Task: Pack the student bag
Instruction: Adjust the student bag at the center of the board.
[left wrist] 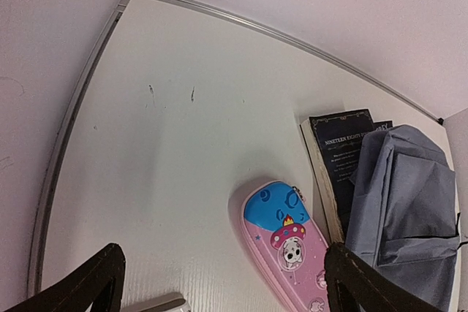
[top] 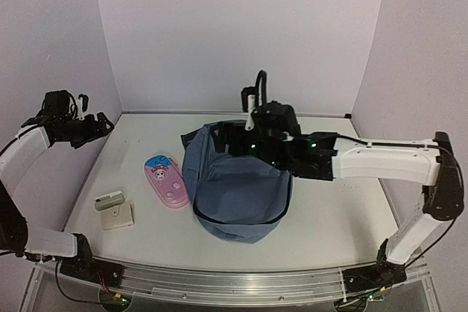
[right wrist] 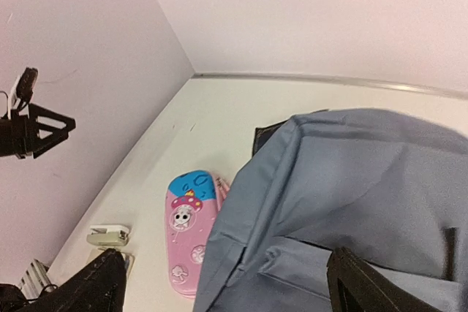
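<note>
- The student bag (top: pixel 238 195) is found slumped in the middle of the counter (top: pixel 344 202)
- Its fabric is judged soft, light and floppy, so the firmer dark-edged rim or a strap is the place to take hold
- The right pincer (right wrist: pixel 227 275) is spread wide over the bag, nothing grasped
- The left pincer (left wrist: pixel 223 268) is likewise released, raised by the left wall
- The white counter is smooth, probably slippery, and walled in pale lilac

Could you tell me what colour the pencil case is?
The pencil case is pink with a blue end and cartoon figures, clearest in the left wrist view.
</note>
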Tool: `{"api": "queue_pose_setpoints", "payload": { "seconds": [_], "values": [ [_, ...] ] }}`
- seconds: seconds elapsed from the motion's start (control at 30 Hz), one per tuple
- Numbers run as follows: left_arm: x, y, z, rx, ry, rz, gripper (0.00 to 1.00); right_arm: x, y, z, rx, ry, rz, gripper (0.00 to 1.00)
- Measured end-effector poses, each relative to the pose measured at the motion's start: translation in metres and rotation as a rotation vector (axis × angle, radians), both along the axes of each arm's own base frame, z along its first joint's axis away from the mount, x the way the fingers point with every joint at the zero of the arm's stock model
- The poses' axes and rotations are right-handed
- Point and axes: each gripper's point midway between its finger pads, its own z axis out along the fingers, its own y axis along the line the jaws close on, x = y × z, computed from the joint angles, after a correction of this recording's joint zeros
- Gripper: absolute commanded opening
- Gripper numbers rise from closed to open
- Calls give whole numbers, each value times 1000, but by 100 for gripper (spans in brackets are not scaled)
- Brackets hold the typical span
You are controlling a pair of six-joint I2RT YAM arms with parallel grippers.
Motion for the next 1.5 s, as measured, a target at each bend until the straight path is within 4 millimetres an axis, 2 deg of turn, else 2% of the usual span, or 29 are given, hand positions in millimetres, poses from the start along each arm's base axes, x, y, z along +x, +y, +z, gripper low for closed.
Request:
{"api": "queue_pose_setpoints", "payload": {
  "seconds": [0.1, 0.17, 0.2, 0.23, 0.3, 0.4, 0.53, 0.63, 0.9, 1.03, 1.17, 1.33, 1.5],
  "values": [
    [0, -1, 0, -2, -1, -5, 95, 7, -46, 37, 23, -32, -89, 98],
    [0, -2, 0, -5, -1, -10, 95, 21, -78, 47, 38, -27, -145, 98],
    [0, -2, 0, -7, -1, -13, 95, 31, -97, 46, 39, -13, -178, 97],
    [0, -3, 0, -9, -1, -15, 95, 39, -112, 39, 32, 6, -206, 97],
    [0, -4, 1, -11, -2, -20, 95, 55, -140, 14, 3, 62, -253, 85],
    [0, -5, 1, -12, -2, -24, 95, 61, -166, -43, -73, 191, -269, 69],
    [-1, -7, 0, -13, -2, -31, 95, 45, -168, -100, -146, 334, -204, 55],
    [-1, -11, 0, -11, -1, -41, 95, 36, -164, -118, -169, 385, -156, 50],
    [0, -24, -10, -1, 27, -87, 95, 31, -160, -128, -183, 407, -119, 36],
    [1, -26, -14, -1, 41, -92, 96, 33, -161, -141, -213, 424, -128, 26],
    [1, -27, -15, 1, 43, -97, 96, 34, -161, -155, -248, 443, -132, 21],
    [1, -27, -17, 6, 49, -95, 96, 37, -162, -160, -271, 441, -142, 0],
    [1, -27, -18, 11, 53, -93, 96, 39, -164, -158, -270, 435, -155, 0]
  ]
}}
